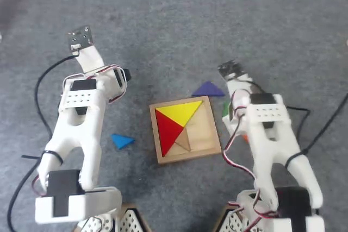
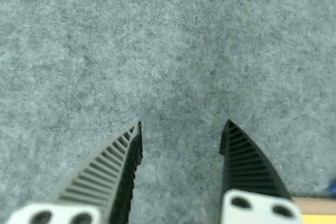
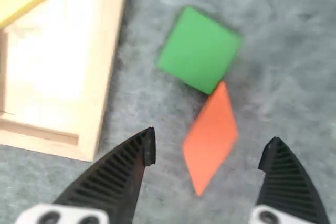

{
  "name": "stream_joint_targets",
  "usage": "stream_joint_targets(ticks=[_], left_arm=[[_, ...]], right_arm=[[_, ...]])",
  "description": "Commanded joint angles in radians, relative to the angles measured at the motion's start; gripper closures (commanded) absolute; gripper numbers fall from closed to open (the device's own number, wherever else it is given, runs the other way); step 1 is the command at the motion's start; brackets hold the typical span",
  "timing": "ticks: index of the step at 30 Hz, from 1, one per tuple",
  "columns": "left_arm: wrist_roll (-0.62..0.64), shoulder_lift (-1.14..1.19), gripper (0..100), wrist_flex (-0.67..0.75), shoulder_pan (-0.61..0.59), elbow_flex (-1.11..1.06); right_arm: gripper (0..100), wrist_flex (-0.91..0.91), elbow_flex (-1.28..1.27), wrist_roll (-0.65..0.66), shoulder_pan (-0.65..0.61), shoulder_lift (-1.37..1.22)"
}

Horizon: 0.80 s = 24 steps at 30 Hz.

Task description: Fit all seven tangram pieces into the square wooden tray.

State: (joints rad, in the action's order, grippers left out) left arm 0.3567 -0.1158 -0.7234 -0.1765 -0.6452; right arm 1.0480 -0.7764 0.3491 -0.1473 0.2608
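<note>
The square wooden tray point(image 1: 190, 154) lies mid-bench between the two arms; a yellow triangle point(image 1: 179, 111) and a red triangle point(image 1: 167, 129) sit inside it, touching along one edge, with a small tan triangle beside the red one; the rest of its floor shows pale wood. The left gripper point(image 2: 181, 127) hangs spread over the plain grey cover of the bench point(image 1: 163, 36), holding nothing. The right gripper point(image 3: 211, 135) is spread as well, above an orange parallelogram point(image 3: 210, 145) lying near the tray's outer wall; a green square point(image 3: 199, 50) meets the parallelogram's far tip. A blue triangle point(image 1: 122, 140) lies on the left arm's side of the tray; a purple triangle point(image 1: 209, 89) lies just beyond the tray's far corner.
</note>
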Motion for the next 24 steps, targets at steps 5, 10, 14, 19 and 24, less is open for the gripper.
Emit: stream_joint_targets(ticks=[5,10,14,19,24], left_arm=[[-0.011,-0.046,76,-0.002,-0.008,0.021],[-0.011,-0.046,76,-0.002,-0.008,0.021],[-0.011,-0.046,76,-0.002,-0.008,0.021],[-0.011,-0.046,76,-0.002,-0.008,0.021],[-0.011,-0.046,76,-0.002,-0.008,0.021]], right_arm=[[68.4,-0.105,-0.017,-0.008,0.061,-0.096],[68.4,-0.111,-0.017,0.026,0.096,-0.139],[68.4,-0.097,-0.018,0.008,0.068,-0.062],[68.4,-0.002,-0.029,-0.031,-0.085,0.091],[68.4,-0.010,-0.092,-0.086,-0.189,0.110]])
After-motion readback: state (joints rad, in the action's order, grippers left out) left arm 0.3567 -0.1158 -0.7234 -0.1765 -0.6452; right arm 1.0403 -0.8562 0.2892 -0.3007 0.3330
